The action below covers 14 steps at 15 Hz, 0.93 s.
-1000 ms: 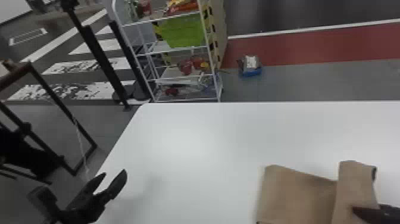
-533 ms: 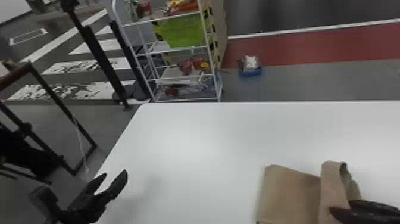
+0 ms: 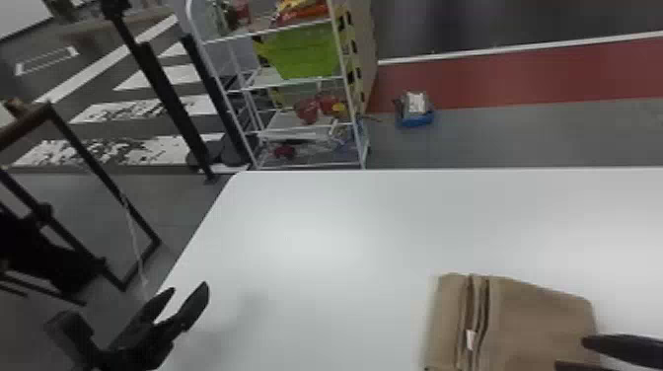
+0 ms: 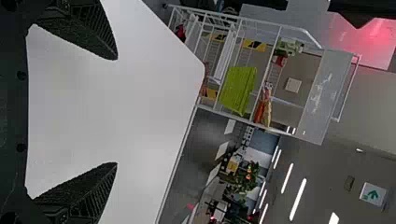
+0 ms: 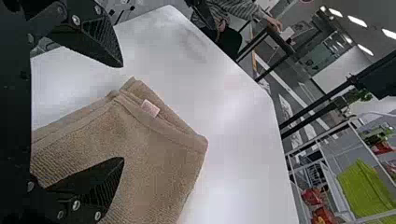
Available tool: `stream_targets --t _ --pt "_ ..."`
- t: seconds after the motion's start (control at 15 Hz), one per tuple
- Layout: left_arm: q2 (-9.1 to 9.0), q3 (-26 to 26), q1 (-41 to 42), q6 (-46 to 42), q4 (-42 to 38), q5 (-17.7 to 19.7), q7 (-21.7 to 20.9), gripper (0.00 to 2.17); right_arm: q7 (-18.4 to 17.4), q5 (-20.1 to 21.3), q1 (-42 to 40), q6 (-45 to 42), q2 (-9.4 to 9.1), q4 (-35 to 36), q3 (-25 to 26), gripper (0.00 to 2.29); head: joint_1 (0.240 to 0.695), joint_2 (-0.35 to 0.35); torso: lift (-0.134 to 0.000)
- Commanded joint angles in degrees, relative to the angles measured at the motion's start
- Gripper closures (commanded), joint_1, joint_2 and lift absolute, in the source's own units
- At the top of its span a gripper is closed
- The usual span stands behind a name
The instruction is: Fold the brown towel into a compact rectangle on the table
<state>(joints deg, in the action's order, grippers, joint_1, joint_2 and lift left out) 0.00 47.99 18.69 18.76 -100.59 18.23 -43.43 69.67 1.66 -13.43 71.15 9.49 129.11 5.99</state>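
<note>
The brown towel lies folded over at the front right of the white table, its layered edges and small white tag facing left. My right gripper is at the towel's right side, near the lower right corner of the head view. In the right wrist view, the right gripper stands wide open, one finger over the brown towel and the other past its edge. My left gripper waits open above the table's left edge; in the left wrist view, the left gripper has nothing between its fingers.
The white table has its left edge beside the left gripper. Beyond its far edge stand a wire shelf rack with a green bin and a small blue box on the floor. A dark frame is at the left.
The towel's raised right part has come over to the left and now lies on the rest. My right gripper has let go of it and moved rightward. The left arm has kept still.
</note>
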Motion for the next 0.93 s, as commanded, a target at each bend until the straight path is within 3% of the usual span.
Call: stream_targets --t 0.0,0.13,0.2,0.33,0.47,0.53,0.6,0.67,0.87 --pt "-0.15 0.0 -0.1 0.0 0.0 0.1 -0.3 0.08 0.5 -1.9 -1.4 0.2 0.0 1.8 1.1 0.05 0.695 0.35 -0.123" --pt "-0.15 0.1 -0.1 0.0 -0.3 0.1 -0.4 0.08 3.9 -1.1 -2.7 0.2 0.27 4.7 0.7 0.21 0.695 0.35 -0.123" --pt "-0.15 0.1 -0.1 0.0 -0.2 0.1 -0.4 0.08 7.7 0.0 -3.7 0.0 0.8 5.7 0.0 0.43 0.695 0.35 -0.123" --pt "-0.15 0.2 -0.1 0.0 -0.2 0.1 -0.4 0.08 8.6 3.6 -5.8 -4.6 1.85 6.7 -1.7 1.07 0.695 0.35 -0.123" --pt "-0.15 0.1 -0.1 0.0 -0.3 0.1 -0.3 0.08 8.6 5.8 -7.6 -7.2 3.34 7.2 -1.9 1.89 0.695 0.35 -0.123" --pt "-0.15 0.0 -0.1 0.0 -0.3 0.1 -0.3 0.08 8.6 9.3 -8.2 -7.4 4.57 7.9 -3.1 2.07 0.695 0.35 -0.123" --pt "-0.15 -0.2 -0.1 0.0 -0.3 0.1 -0.3 0.08 8.6 11.3 -8.5 -8.3 5.01 8.0 -3.4 2.07 0.695 0.35 -0.123" --pt "-0.15 -0.4 -0.1 0.0 -0.3 0.0 -0.3 0.08 8.6 12.4 -8.8 -8.4 5.98 8.0 -3.9 2.26 0.695 0.35 -0.123" --pt "-0.15 -0.8 -0.1 0.2 -0.6 -0.2 -0.2 0.08 8.6 16.5 -9.2 -8.6 7.56 8.1 -5.9 2.26 0.695 0.35 -0.123"
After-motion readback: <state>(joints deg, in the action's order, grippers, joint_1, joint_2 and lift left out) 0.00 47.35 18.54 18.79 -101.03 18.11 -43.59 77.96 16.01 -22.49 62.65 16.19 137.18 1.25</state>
